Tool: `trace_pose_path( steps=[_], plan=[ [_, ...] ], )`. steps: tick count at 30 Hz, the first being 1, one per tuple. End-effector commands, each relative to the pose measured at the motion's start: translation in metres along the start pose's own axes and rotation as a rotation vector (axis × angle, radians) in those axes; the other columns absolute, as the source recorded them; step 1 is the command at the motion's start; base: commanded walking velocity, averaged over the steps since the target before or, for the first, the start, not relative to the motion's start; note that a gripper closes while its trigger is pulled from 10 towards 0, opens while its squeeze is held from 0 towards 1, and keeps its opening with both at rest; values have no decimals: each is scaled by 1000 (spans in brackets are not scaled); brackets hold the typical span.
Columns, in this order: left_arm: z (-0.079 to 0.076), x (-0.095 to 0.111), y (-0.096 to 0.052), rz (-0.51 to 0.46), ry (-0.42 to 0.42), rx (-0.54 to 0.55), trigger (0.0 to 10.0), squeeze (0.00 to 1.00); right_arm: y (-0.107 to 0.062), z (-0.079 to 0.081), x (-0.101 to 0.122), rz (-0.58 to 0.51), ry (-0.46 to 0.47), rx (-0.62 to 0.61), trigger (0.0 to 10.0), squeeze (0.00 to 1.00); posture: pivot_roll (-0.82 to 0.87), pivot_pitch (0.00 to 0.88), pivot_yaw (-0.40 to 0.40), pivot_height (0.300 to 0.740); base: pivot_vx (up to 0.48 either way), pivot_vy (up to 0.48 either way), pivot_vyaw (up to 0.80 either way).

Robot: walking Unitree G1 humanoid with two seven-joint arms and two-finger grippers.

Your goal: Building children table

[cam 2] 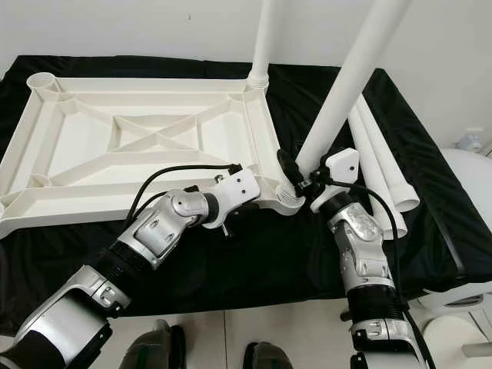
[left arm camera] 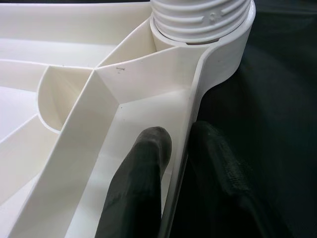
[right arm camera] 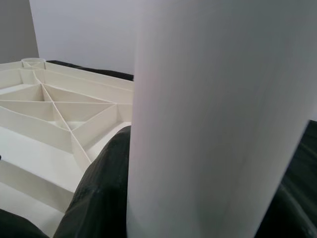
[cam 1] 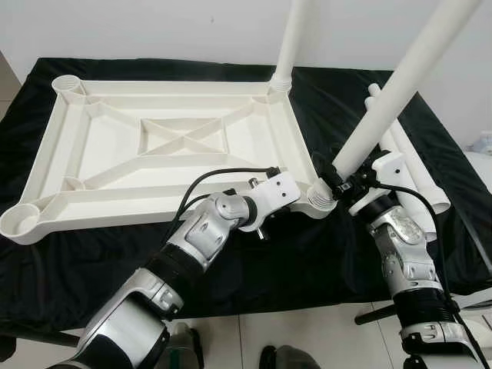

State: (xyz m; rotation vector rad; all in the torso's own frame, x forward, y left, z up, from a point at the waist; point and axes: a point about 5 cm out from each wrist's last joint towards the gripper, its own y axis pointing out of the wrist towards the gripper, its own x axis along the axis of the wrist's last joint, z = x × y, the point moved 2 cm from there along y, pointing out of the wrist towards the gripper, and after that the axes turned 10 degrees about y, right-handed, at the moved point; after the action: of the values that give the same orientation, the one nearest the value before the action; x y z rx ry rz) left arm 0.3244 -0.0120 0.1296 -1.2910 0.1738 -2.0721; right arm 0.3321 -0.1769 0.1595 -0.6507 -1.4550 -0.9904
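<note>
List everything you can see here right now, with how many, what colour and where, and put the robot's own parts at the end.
Tabletop: one, cream white, upside down on the black cloth, ribbed underside up.
Fitted leg: one, white, upright in the far right corner socket.
Leg being fitted: one, white, tilted, its threaded end at the near right corner socket.
Spare legs: two, white, lying on the cloth to the right of the tabletop.
Black cloth: one, covering the work surface.
Empty sockets: two, white, at the tabletop's left corners.
Left hand: one, black fingers pinching the tabletop's rim near the near right socket.
Right hand: one, black fingers clamped round the tilted leg's lower end.
</note>
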Motion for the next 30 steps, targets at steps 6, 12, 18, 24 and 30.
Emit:
trace_pose_path(
  steps=[6,12,18,24,30],
  plan=[
    [13,24,-7,-74,73,61,10000,0,-26,-27,-52,274,20,-194,10000,0,8,88,-7,740,0,0,0],
    [13,24,-7,-74,74,61,10000,0,-25,-24,-59,293,34,-202,10000,0,13,84,-8,740,0,0,0],
    [14,23,-8,-71,76,63,10000,0,-28,-22,-62,271,57,-203,10000,0,14,79,-7,740,0,0,0],
    [13,24,-8,-74,78,60,10000,0,-34,-12,-63,177,92,-195,10000,0,15,78,-8,740,0,0,0],
    [12,24,-8,-74,77,57,10000,0,-40,-9,-67,152,127,-210,10000,0,13,77,-7,740,0,0,0]
  ],
)
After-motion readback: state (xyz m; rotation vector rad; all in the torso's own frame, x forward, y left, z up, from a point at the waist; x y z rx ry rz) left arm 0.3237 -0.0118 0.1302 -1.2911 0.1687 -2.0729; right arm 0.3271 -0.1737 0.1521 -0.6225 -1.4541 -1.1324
